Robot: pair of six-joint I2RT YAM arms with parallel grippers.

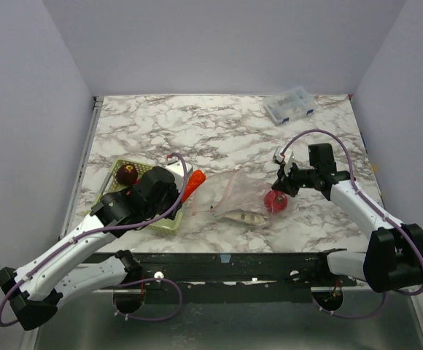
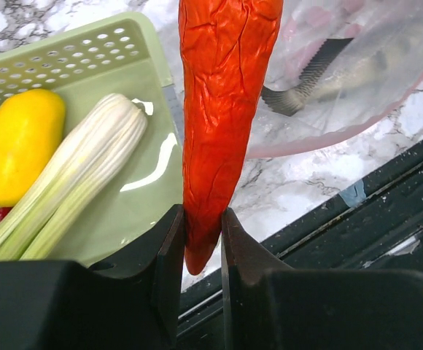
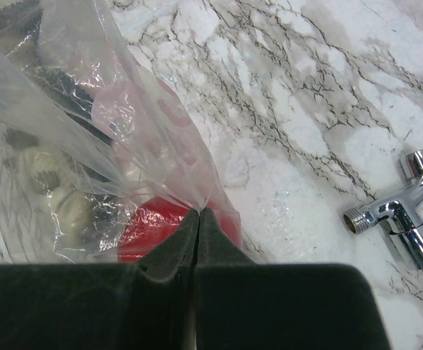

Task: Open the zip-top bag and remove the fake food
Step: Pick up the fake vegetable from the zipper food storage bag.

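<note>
While the left claw (image 2: 203, 233) grips it, the carrot (image 2: 222, 95) juts ahead.

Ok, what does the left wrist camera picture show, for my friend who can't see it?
The left jaws pinch the narrow tip of an orange toy carrot. On the picture's left, a pale green basket holds a yellow piece and a pale green stalk; on its right, the clear zip-top bag lies on the marble table.

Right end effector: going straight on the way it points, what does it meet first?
The right end effector is shut on the zip-top bag, so its film comes first; beyond that, probably the marble table. The chrome fitting lies off to the side.
</note>
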